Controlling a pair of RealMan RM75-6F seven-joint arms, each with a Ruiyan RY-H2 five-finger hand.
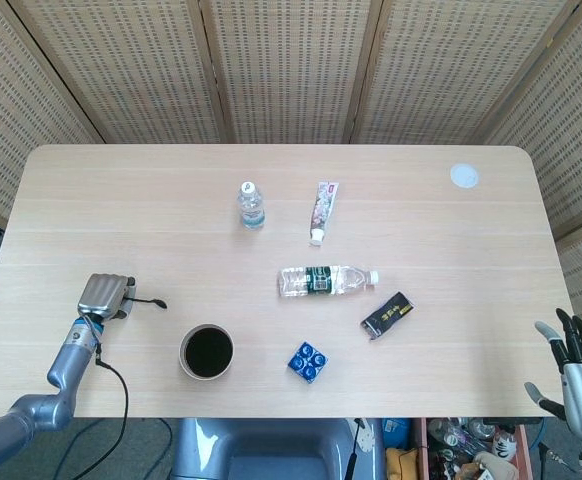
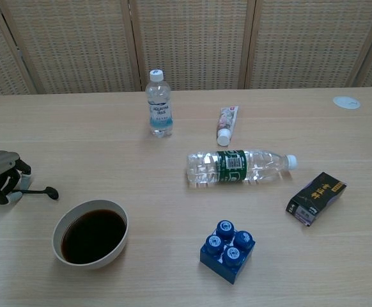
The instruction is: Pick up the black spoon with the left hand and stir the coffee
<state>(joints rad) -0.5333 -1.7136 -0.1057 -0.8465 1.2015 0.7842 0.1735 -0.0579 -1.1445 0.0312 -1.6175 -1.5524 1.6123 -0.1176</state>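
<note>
Pale wood-grain table with rounded corners fills most of the head view, and behind it stands a folding screen of woven cane panels in light wooden frames. At the table's near left edge the left hand, grey metal on a slim silver arm, rests low with its fingers curled around the handle of the black spoon; the spoon sticks out to the right of the hand, its small bowl just above or on the tabletop, which of the two cannot be told. Just to the right of the spoon and nearer the table's front edge sits the cup of coffee, a cream-coloured round cup filled with dark liquid, apart from the spoon. Further back, an upright small water bottle stands near the table's middle, with a toothpaste tube lying to its right. A larger clear bottle with a green label lies on its side in the centre. Right of it lies a small black box, and in front of the lying bottle sits a blue block with round studs on top. A white disc lies near the far right corner. The right hand hangs off the table's near right edge, fingers spread apart and holding nothing.
</note>
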